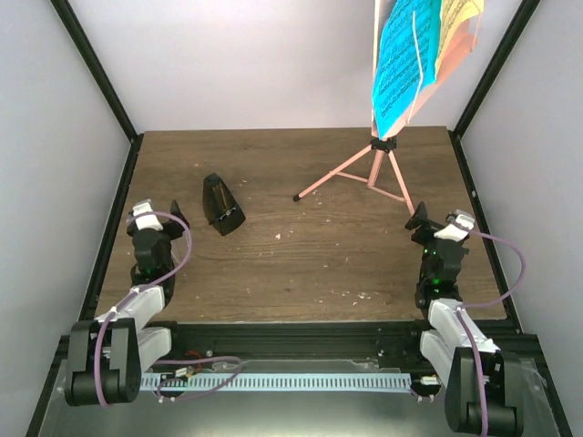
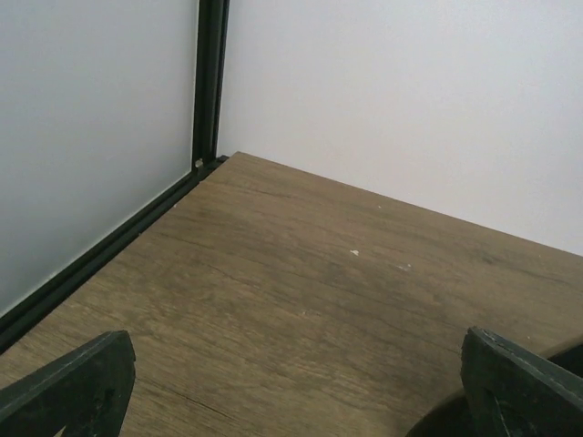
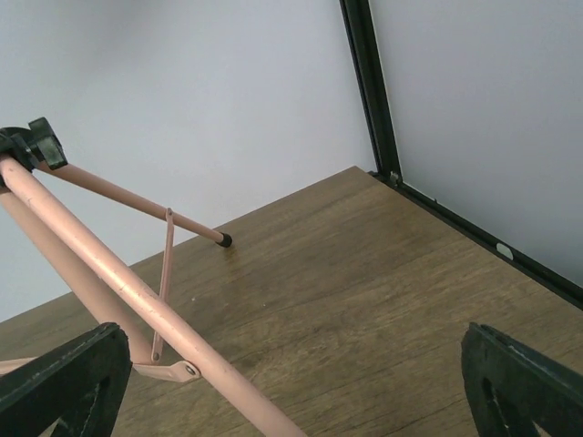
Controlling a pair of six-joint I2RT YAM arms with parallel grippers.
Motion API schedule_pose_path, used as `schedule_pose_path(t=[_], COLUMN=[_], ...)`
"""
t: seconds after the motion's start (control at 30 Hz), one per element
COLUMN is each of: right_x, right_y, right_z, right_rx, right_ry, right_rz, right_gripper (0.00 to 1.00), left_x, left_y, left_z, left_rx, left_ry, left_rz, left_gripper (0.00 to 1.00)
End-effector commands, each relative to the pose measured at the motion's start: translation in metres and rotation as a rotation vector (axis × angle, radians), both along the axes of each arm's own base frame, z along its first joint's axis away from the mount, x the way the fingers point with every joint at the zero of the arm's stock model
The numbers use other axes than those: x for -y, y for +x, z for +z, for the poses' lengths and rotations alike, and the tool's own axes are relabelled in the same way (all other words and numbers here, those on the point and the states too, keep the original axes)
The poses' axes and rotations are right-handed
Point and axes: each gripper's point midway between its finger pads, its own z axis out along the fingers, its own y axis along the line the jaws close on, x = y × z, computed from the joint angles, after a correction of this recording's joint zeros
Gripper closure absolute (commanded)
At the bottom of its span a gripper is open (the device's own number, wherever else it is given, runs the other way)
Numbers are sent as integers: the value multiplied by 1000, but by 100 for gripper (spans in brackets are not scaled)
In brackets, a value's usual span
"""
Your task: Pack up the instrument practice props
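The salmon-pink music stand [image 1: 383, 146] stands on its thin tripod legs at the back right of the wooden table [image 1: 301, 259]. Blue sheet-music pages [image 1: 401, 68] and yellow pages [image 1: 458, 25] rest on its desk. The small black metronome [image 1: 221, 206] sits upright left of centre, well apart from the stand. The left gripper [image 1: 162, 215] is held level near the table's left edge, jaws spread wide, gripping nothing. The right gripper [image 1: 440, 221] is just as wide and empty-handed, near one stand leg. White walls [image 1: 255, 55] and black frame posts [image 1: 91, 64] close in the table.
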Motion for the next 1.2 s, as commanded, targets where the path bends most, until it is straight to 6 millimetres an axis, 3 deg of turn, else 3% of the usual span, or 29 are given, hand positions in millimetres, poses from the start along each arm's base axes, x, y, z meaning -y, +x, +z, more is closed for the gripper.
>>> schedule_pose_path(t=[0.0, 0.13, 0.23, 0.47, 0.63, 0.8, 0.87, 0.93, 1.1, 1.17], right_x=[6, 0, -21, -57, -81, -95, -92, -91, -95, -91], right_y=[2, 5, 11, 25, 29, 34, 42, 48, 64, 69], right_z=[-2, 3, 19, 73, 110, 127, 123, 111, 70, 57], right_rx=[-23, -17, -6, -33, -107, -151, -166, -182, -245, -271], right_ry=[15, 30, 51, 54, 24, 78, 136, 188, 234, 216], right_rz=[-35, 3, 125, 346, 491, 621, 673, 742, 830, 804], right_gripper=[0, 0, 0, 0, 0, 0, 0, 0, 0, 0], left_x=[0, -8, -11, -11, 53, 121, 146, 161, 134, 124], left_y=[-1, 1, 2, -4, 4, -21, -40, -59, -49, -42], left_z=[0, -1, 4, 52, 111, 198, 225, 234, 211, 190], left_rx=[12, -9, -27, -148, -212, -126, -123, -160, -121, -92], left_ry=[1, -41, -104, -288, -399, -393, -358, -303, -157, -118], left_rz=[-2, 48, 78, 126, -228, -672, -849, -974, -755, -695], left_gripper=[0, 0, 0, 0, 0, 0, 0, 0, 0, 0])
